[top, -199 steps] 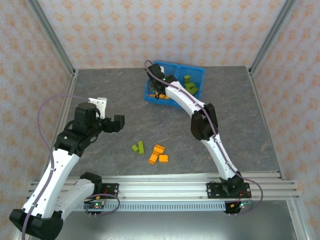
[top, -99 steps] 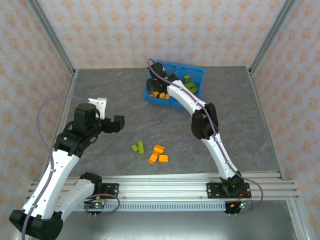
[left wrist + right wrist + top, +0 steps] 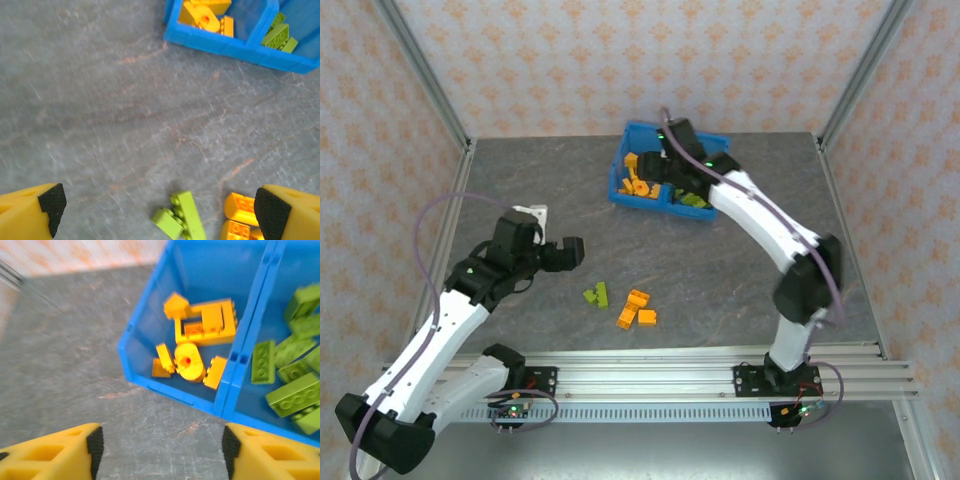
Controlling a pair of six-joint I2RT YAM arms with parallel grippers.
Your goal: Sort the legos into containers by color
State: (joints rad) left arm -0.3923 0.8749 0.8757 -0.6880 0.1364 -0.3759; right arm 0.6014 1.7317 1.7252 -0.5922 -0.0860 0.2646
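The right end effector point(image 3: 162, 450) has come up out of the orange side of the blue bin point(image 3: 638, 198) and its fingers have spread apart with nothing between them, so an orange brick looks just dropped off. The left end effector point(image 3: 162, 205), fingers wide apart and empty, has edged nearer the loose pieces on the bench point(image 3: 520, 180): two green bricks point(image 3: 596, 295) and, just beside them, three orange bricks point(image 3: 636, 310) remain to sort. The bin's left compartment holds the orange pieces point(image 3: 190, 362), an orange frame point(image 3: 207, 337) among them; across the middle wall point(image 3: 248, 335), the right compartment holds only green pieces point(image 3: 292, 396)
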